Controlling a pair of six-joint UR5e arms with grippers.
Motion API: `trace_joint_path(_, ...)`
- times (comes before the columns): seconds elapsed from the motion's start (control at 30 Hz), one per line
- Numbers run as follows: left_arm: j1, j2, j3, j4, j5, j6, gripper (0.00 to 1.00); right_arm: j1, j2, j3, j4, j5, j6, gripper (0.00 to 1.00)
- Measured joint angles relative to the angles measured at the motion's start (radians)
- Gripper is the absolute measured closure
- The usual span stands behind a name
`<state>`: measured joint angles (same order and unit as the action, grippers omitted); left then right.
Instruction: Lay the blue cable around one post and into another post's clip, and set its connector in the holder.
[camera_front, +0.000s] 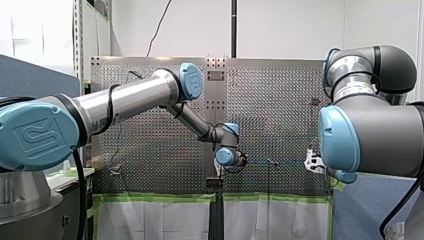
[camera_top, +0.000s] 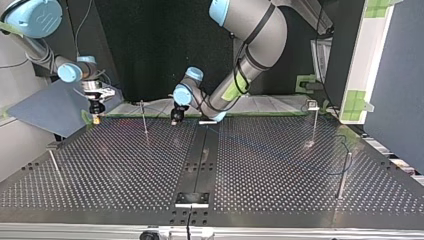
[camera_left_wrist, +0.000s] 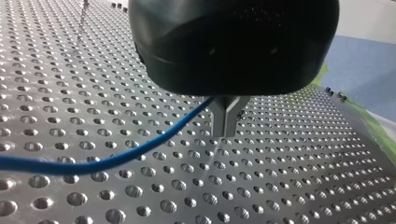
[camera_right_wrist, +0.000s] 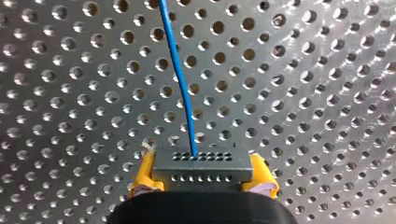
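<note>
The blue cable (camera_left_wrist: 116, 158) leaves the shut metal fingers (camera_left_wrist: 227, 122) of my black left gripper (camera_left_wrist: 227, 134) and sags away low over the perforated table. My left gripper (camera_front: 242, 161) hangs near the table's middle. From it the cable (camera_front: 257, 161) stretches past a thin post (camera_front: 270, 166) to my right gripper (camera_front: 311, 162). In the right wrist view, yellow pads (camera_right_wrist: 144, 173) clamp the grey connector (camera_right_wrist: 201, 163), and the cable (camera_right_wrist: 180, 74) runs straight ahead out of it. In the top view my left gripper (camera_top: 176, 118) is at centre and my right gripper (camera_top: 95, 118) at the left.
Thin posts stand on the table: one (camera_top: 144, 117) between the grippers, one with a clip (camera_top: 313, 120) at the top view's right, another (camera_top: 344, 172) nearer that camera, one (camera_top: 55, 165) at the left. A grey holder block (camera_top: 192, 198) sits at the near centre edge.
</note>
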<state>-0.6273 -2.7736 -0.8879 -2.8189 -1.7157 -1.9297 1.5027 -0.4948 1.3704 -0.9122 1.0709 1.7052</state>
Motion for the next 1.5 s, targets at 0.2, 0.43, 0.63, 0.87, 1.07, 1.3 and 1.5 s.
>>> trace_joint_path(0.2, 0.0, 0.001, 0.0, -0.009, 0.0, 0.0, 0.98, 0.0, 0.001, -0.013, 0.009, 0.0, -0.002, 1.0)
trace_joint_path(0.43, -0.001, 0.001, -0.01, -0.013, 0.004, 0.001, 0.98, 0.0, 0.001, -0.015, 0.012, 0.0, -0.002, 1.0)
trace_joint_path(0.63, -0.005, 0.001, -0.017, -0.023, 0.016, 0.011, 0.98, 0.006, 0.001, -0.015, 0.019, 0.0, -0.002, 1.0)
trace_joint_path(0.87, -0.01, 0.002, -0.014, -0.056, 0.035, 0.067, 0.92, 0.012, 0.001, -0.015, 0.021, 0.0, -0.002, 1.0)
trace_joint_path(1.07, -0.017, 0.003, -0.013, -0.079, 0.038, 0.096, 0.27, 0.015, 0.001, -0.015, 0.03, -0.001, -0.002, 1.0)
trace_joint_path(1.3, -0.032, 0.004, -0.019, -0.109, 0.011, 0.107, 0.0, 0.019, 0.002, -0.015, 0.033, -0.001, -0.002, 1.0)
trace_joint_path(1.5, -0.042, 0.005, -0.024, -0.157, -0.018, 0.132, 0.0, 0.022, 0.002, -0.015, 0.039, -0.004, -0.002, 1.0)
